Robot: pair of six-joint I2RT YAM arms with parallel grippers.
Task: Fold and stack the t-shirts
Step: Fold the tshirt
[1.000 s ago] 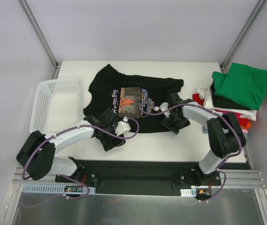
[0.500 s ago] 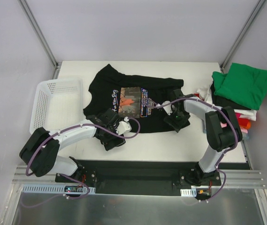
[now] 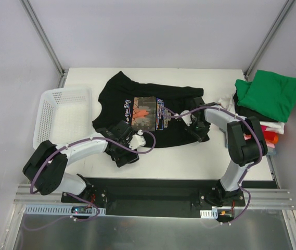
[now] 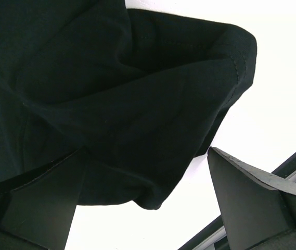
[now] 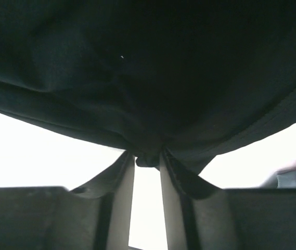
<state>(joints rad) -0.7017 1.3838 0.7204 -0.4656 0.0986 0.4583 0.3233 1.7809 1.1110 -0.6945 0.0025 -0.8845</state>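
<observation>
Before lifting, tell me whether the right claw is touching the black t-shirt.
Touching. The right wrist view shows the right claw pinching a fold of the black t-shirt.

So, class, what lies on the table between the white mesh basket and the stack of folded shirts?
The black t-shirt lies spread out, print up, between the basket and the stack. The top external view shows it best.
</observation>
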